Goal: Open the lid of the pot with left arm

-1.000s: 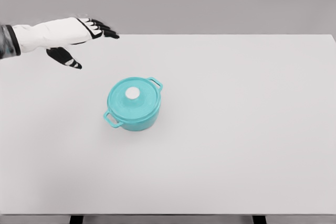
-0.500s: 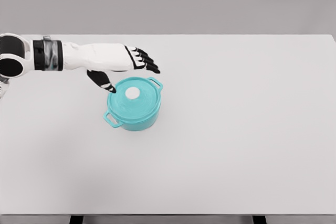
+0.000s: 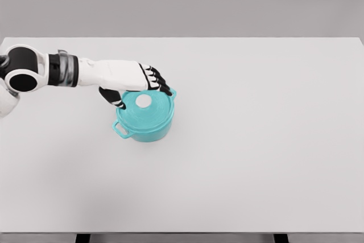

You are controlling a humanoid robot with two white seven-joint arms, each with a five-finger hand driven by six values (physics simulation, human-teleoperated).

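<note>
Head view, one teal pot (image 3: 145,122), one lid (image 3: 149,111) on, one left hand (image 3: 135,82) spread above it, grasping nothing

One teal pot (image 3: 145,122), one lid (image 3: 145,108), one robot hand (image 3: 133,82), one table (image 3: 256,140).

The pot (image 3: 144,123) stands on the table (image 3: 256,140), just below and right of the left hand (image 3: 133,81), lid (image 3: 145,107) on.

A teal pot (image 3: 144,120) with 2 side handles sits upright, its white-knobbed lid (image 3: 145,106) on.
</note>
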